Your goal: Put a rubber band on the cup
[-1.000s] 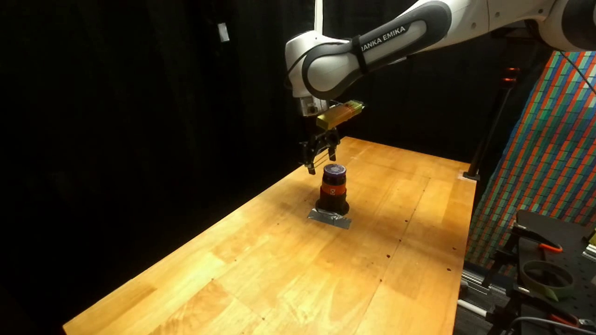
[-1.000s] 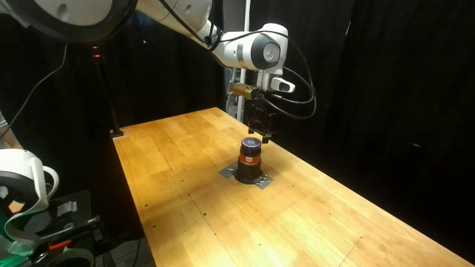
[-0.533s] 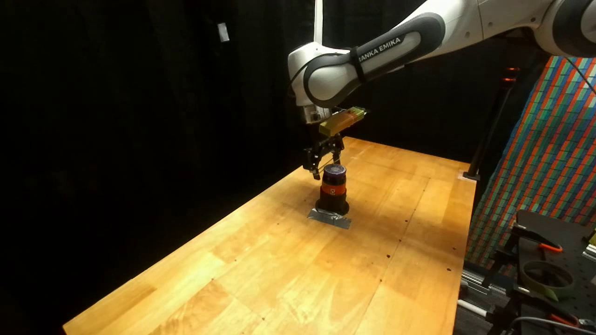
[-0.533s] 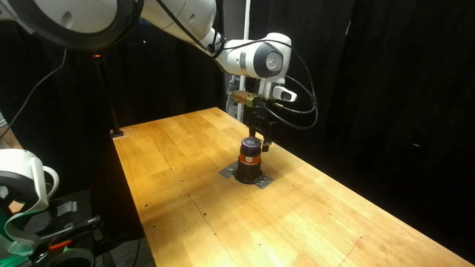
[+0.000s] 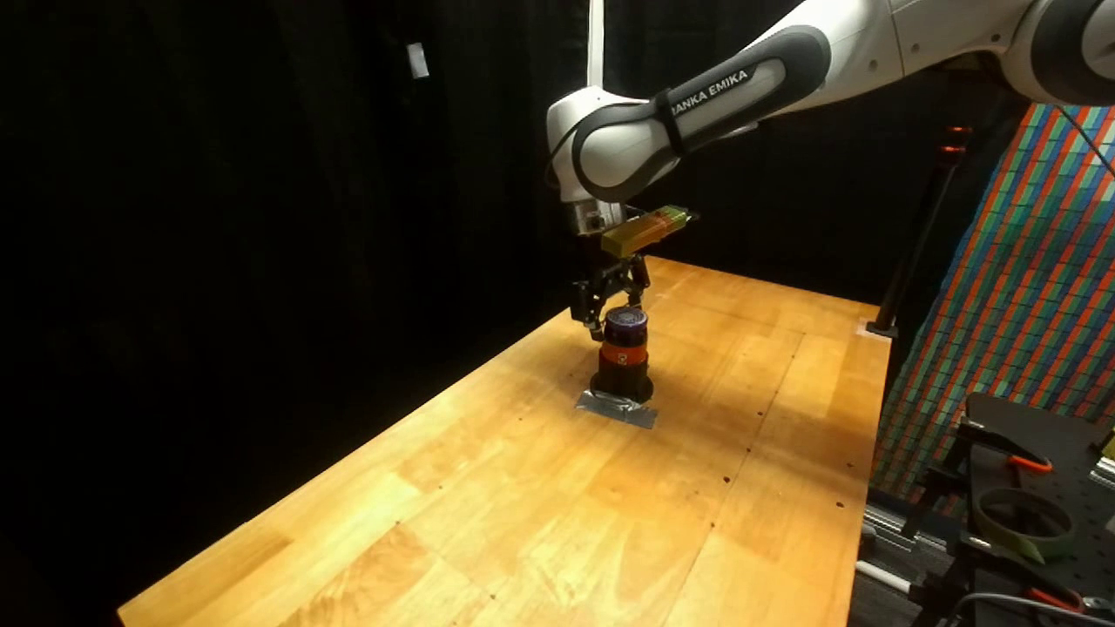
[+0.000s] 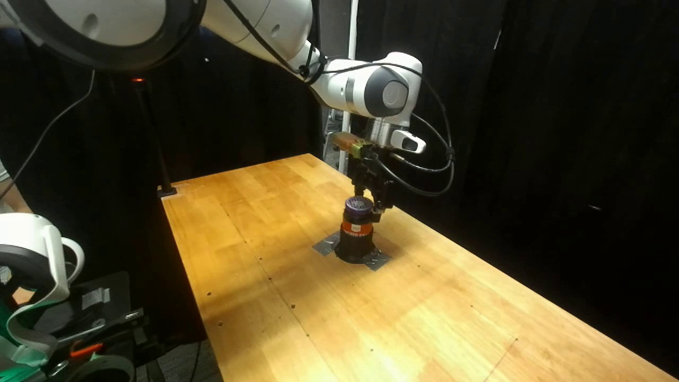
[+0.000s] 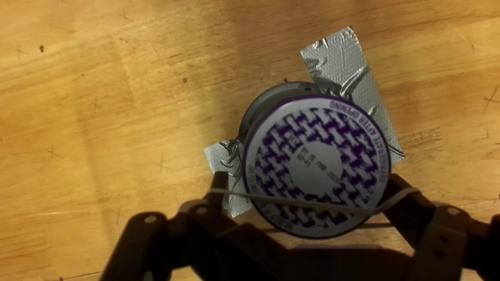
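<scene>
Since half a second ago, your gripper has come a little lower and nearer to the cup, which stands upright on the table and has not moved. Its fingers are spread, with the band stretched between them. For the task, this seems to mean that the fitting is beginning, but the band is not yet around the cup. Both exterior views show a fingertip just beside the cup, apparently lower than the top of the lid; the wrist view cannot tell you this height. Only the wrist view shows the band clearly: it crosses the lid from eight o'clock to four o'clock, and I cannot tell if it touches. Probably you must bring this strand past twelve o'clock before going down, otherwise it may slip off.
</scene>
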`<state>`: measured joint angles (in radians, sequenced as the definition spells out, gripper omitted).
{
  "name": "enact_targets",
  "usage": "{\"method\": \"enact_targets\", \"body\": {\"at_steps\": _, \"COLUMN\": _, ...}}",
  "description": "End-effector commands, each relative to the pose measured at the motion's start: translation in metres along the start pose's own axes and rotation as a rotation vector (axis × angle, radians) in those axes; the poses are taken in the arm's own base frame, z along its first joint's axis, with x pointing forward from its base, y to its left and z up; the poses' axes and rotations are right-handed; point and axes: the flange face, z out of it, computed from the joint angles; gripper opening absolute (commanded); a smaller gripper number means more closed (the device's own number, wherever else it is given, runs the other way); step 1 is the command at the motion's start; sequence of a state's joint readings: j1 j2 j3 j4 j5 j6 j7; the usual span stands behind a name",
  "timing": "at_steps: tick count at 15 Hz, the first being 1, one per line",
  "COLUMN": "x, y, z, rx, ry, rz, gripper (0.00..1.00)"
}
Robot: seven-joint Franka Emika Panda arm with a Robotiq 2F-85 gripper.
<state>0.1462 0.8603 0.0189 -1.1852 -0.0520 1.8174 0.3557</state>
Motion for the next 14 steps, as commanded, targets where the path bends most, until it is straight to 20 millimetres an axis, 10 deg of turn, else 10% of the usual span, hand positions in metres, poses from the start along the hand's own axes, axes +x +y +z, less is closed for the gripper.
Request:
{"method": "enact_targets", "body": {"at_steps": 1, "x": -0.016, "y": 0.012, "z": -0.007, "rx": 0.047, "ry": -0.023, "rz": -0.004, "gripper": 1.0}}
{"method": "enact_targets", "body": {"at_steps": 14, "x": -0.072, "y": 0.023, "z": 0.008, "rx": 0.124, "ry": 0.059, "rz": 0.037, "gripper": 1.0}}
